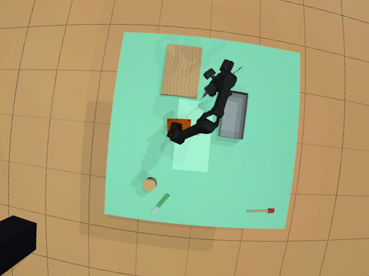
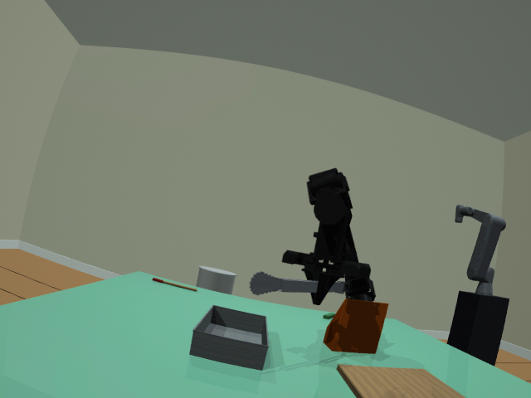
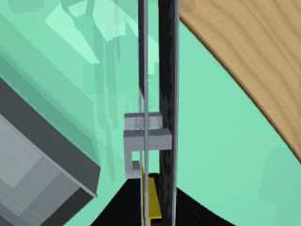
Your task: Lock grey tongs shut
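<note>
Grey tongs [image 1: 238, 69] [image 2: 299, 285] [image 3: 169, 71], one pair; held above the counter [image 1: 252, 177] [image 2: 129, 321] [image 3: 221, 118], out of the roasting tin [image 1: 246, 115] [image 2: 229, 353] [image 3: 52, 137]; roughly level in the exterior view, scalloped tips to one side, not pointing up; the two limbs close together and nearly parallel in the wrist view; whether the lock is caught, cannot be told.

Gripper [image 1: 217, 84] [image 2: 317, 302] [image 3: 145, 183], one; fingers pointing downward, narrow, closed on the tongs from both sides; the grip presumably serves two ends, squeezing the limbs together and bearing the weight.

Wooden board [image 1: 181, 70] [image 2: 398, 381] [image 3: 254, 61], one; flat, apart from the tin, the tongs not yet on it; its broad face suits a lengthwise resting place.

Orange block [image 1: 185, 124] [image 2: 360, 325], one; at the foot of the arm, apparently its support.

Assessment: squeeze seemingly made, locking unproven; the level pose likely leaves the gravity lock idle; next, the tips want turning upward with pressure kept on, then a level lowering to the board; slackening early could let the limbs spring open; a long, overhanging load may pivot between the fingers during the turn.
</note>
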